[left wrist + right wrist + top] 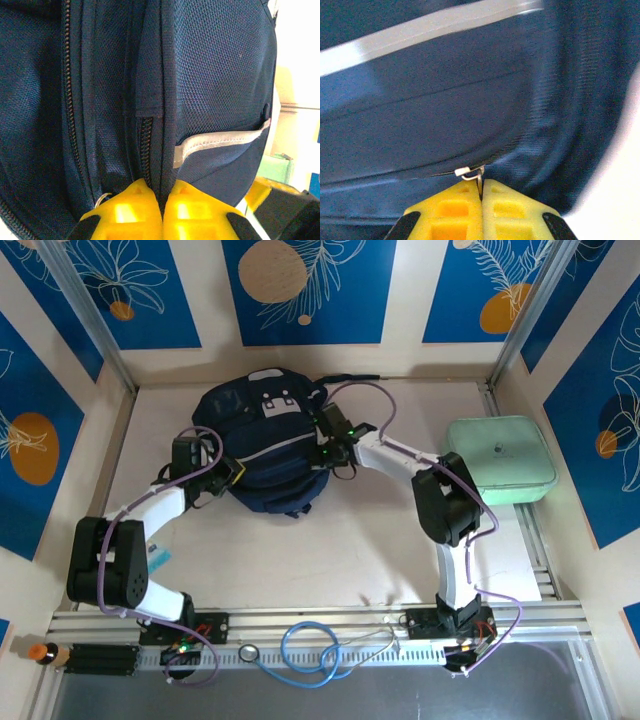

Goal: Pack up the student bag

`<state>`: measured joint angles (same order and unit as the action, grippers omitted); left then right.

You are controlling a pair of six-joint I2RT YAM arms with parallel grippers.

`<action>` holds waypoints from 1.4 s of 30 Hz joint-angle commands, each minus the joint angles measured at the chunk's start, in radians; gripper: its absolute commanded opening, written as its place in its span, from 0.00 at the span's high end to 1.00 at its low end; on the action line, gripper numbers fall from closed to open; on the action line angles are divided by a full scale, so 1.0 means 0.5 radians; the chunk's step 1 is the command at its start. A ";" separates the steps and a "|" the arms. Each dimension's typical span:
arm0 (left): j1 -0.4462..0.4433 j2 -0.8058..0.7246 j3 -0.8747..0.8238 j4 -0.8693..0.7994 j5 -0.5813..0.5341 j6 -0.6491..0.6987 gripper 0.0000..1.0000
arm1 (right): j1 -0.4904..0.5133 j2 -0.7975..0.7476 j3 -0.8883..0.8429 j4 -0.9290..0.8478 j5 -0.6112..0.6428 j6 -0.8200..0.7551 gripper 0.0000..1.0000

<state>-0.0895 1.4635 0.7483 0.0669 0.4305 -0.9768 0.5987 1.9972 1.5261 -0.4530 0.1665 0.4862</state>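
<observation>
The student bag (262, 440), dark navy with a thin pale stripe, lies at the back middle of the table. My left gripper (232, 468) presses against its left side. In the left wrist view its yellow fingers (136, 207) are shut on a ridge of the bag's fabric (166, 165), just beside a closed zipper (145, 145). My right gripper (336, 446) is at the bag's right side. In the right wrist view it (481, 182) is shut on the small metal zipper pull (470, 173) of the bag (445, 110), below the pale stripe (420, 30).
A mint-green rounded case (500, 460) sits at the right, beyond the right arm's elbow. A blue looped cord (310, 650) lies on the front rail between the arm bases. The side walls close in the table left and right.
</observation>
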 commanded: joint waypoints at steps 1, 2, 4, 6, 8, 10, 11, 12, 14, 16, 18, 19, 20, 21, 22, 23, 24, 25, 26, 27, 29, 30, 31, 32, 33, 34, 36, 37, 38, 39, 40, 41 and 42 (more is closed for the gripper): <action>0.010 0.017 0.094 0.026 0.045 0.108 1.00 | -0.033 -0.102 -0.051 -0.225 0.283 0.077 1.00; 0.009 0.023 0.103 0.018 0.056 0.117 1.00 | -0.027 -0.120 -0.079 -0.229 0.278 0.074 1.00; 0.004 0.039 0.127 0.005 0.077 0.141 1.00 | 0.005 -0.181 -0.167 -0.213 0.254 0.067 1.00; -0.001 0.057 0.157 -0.021 0.079 0.171 1.00 | 0.058 -0.257 -0.272 -0.155 0.180 0.016 1.00; -0.001 0.084 0.194 -0.046 0.081 0.202 1.00 | 0.139 -0.347 -0.395 -0.053 0.078 -0.076 1.00; -0.002 0.136 0.254 -0.074 0.075 0.236 1.00 | 0.229 -0.436 -0.508 0.052 -0.071 -0.156 1.00; -0.001 0.166 0.287 -0.084 0.072 0.249 1.00 | 0.261 -0.468 -0.546 0.101 -0.138 -0.177 1.00; -0.002 0.198 0.324 -0.090 0.058 0.264 1.00 | 0.293 -0.494 -0.581 0.153 -0.226 -0.187 1.00; 0.000 0.255 0.389 -0.110 0.010 0.274 0.91 | 0.341 -0.511 -0.615 0.245 -0.352 -0.165 1.00; 0.001 0.264 0.415 -0.130 -0.129 0.253 0.73 | 0.377 -0.491 -0.610 0.336 -0.442 -0.109 1.00; 0.004 0.226 0.394 -0.143 -0.235 0.248 0.64 | 0.402 -0.434 -0.558 0.396 -0.519 -0.062 1.00; 0.005 0.195 0.390 -0.191 -0.281 0.277 0.63 | 0.416 -0.396 -0.507 0.414 -0.532 -0.042 1.00; 0.004 0.167 0.386 -0.238 -0.316 0.302 0.60 | 0.429 -0.358 -0.464 0.425 -0.535 -0.029 1.00; 0.004 0.126 0.371 -0.279 -0.343 0.325 0.56 | 0.442 -0.317 -0.405 0.435 -0.539 -0.019 1.00; 0.006 0.085 0.350 -0.313 -0.354 0.339 0.53 | 0.451 -0.270 -0.338 0.443 -0.544 -0.013 1.00; 0.004 0.053 0.329 -0.335 -0.348 0.345 0.52 | 0.457 -0.229 -0.285 0.446 -0.549 -0.007 1.00; 0.006 0.013 0.302 -0.347 -0.324 0.339 0.51 | 0.458 -0.183 -0.215 0.446 -0.559 0.001 1.00; 0.006 -0.022 0.275 -0.363 -0.300 0.315 0.51 | 0.459 -0.133 -0.149 0.443 -0.584 0.006 1.00; -0.001 -0.053 0.244 -0.360 -0.279 0.282 0.50 | 0.458 -0.097 -0.099 0.443 -0.604 0.006 1.00; -0.004 -0.087 0.203 -0.342 -0.250 0.239 0.50 | 0.461 -0.060 -0.041 0.440 -0.622 0.006 1.00; -0.011 -0.131 0.136 -0.285 -0.200 0.164 0.49 | 0.468 -0.012 0.036 0.428 -0.659 -0.005 1.00; -0.017 -0.141 0.113 -0.249 -0.169 0.129 0.49 | 0.474 0.007 0.062 0.422 -0.668 -0.011 1.00; -0.023 -0.140 0.100 -0.221 -0.135 0.098 0.49 | 0.478 0.014 0.072 0.418 -0.664 -0.017 1.00; -0.029 -0.129 0.096 -0.196 -0.105 0.080 0.49 | 0.482 0.015 0.079 0.417 -0.665 -0.023 1.00; -0.037 -0.105 0.099 -0.164 -0.066 0.059 0.49 | 0.486 0.015 0.076 0.412 -0.664 -0.027 1.00; -0.040 -0.079 0.106 -0.135 -0.033 0.044 0.49 | 0.486 0.013 0.074 0.409 -0.661 -0.029 1.00; -0.040 -0.015 0.125 -0.103 -0.017 0.036 0.49 | 0.490 0.005 0.060 0.398 -0.658 -0.039 1.00; -0.042 0.017 0.140 -0.096 -0.010 0.036 0.49 | 0.495 0.001 0.057 0.390 -0.651 -0.050 1.00; -0.040 0.045 0.155 -0.080 -0.003 0.036 0.49 | 0.498 0.000 0.053 0.377 -0.639 -0.062 1.00; -0.042 0.075 0.166 -0.055 0.009 0.027 0.50 | 0.511 0.002 0.056 0.357 -0.609 -0.079 1.00; -0.042 0.099 0.175 -0.016 0.014 0.009 0.50 | 0.524 -0.001 0.059 0.332 -0.572 -0.100 1.00; -0.042 0.121 0.178 0.019 0.019 -0.008 0.51 | 0.536 0.000 0.056 0.314 -0.544 -0.116 1.00; -0.044 0.147 0.187 0.042 0.021 -0.022 0.52 | 0.546 0.000 0.056 0.297 -0.515 -0.130 1.00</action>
<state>-0.1024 1.5093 0.8104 0.0235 0.4030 -0.9546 0.8341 2.0048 1.5246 -0.2871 -0.0700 0.4671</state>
